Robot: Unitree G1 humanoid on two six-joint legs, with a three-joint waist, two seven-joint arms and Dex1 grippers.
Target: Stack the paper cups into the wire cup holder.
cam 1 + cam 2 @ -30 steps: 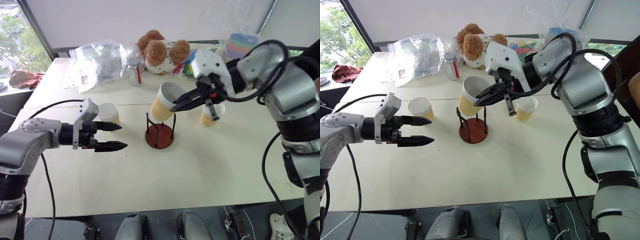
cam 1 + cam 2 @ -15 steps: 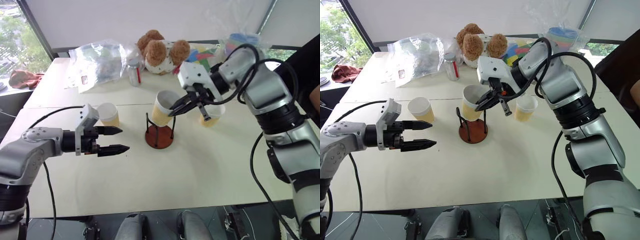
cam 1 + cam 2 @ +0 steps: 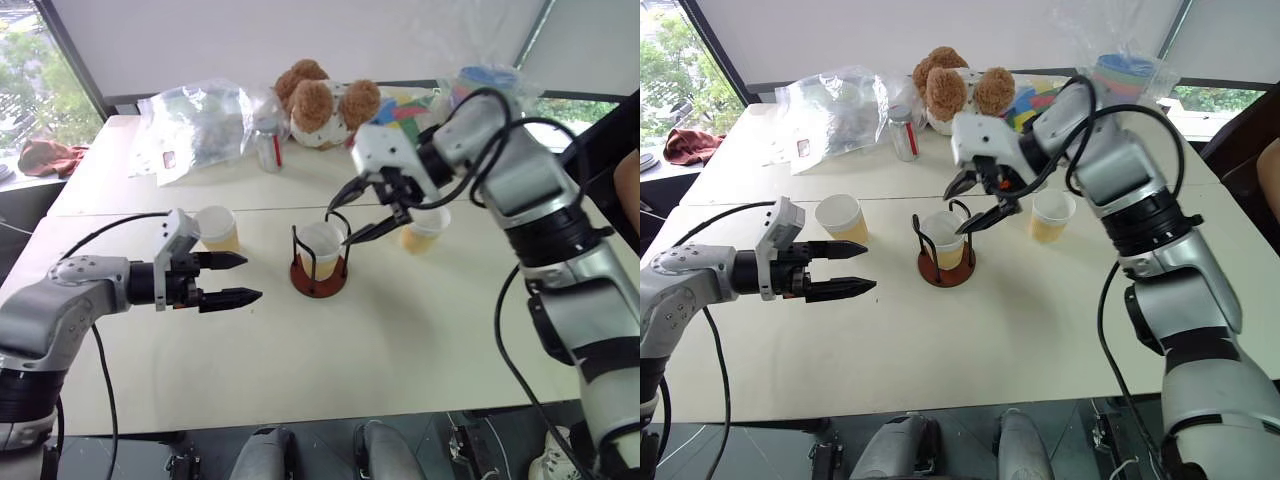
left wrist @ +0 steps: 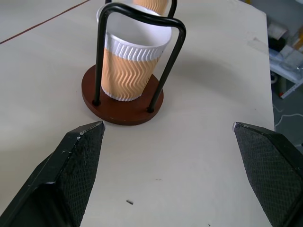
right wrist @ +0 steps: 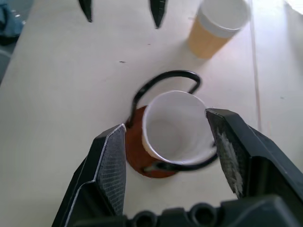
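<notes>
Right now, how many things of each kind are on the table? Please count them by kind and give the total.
Paper cups: 3, one in the wire cup holder, one near the left claw, one behind the right claw
Wire cup holder: 1
Teddy bear: 1
Clear plastic bag: 1
Small jar: 1
Bag of coloured blocks: 1
Stack of pastel plastic bowls: 1
Total: 9

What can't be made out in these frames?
- Yellow-orange paper cup beside the right gripper: part of its rim, left eye view, hidden by that gripper.
- Contents of the clear plastic bag: head views, too crumpled to tell.
- Stack of pastel plastic bowls: count unreadable, wrapped in plastic, partly behind the arm.
</notes>
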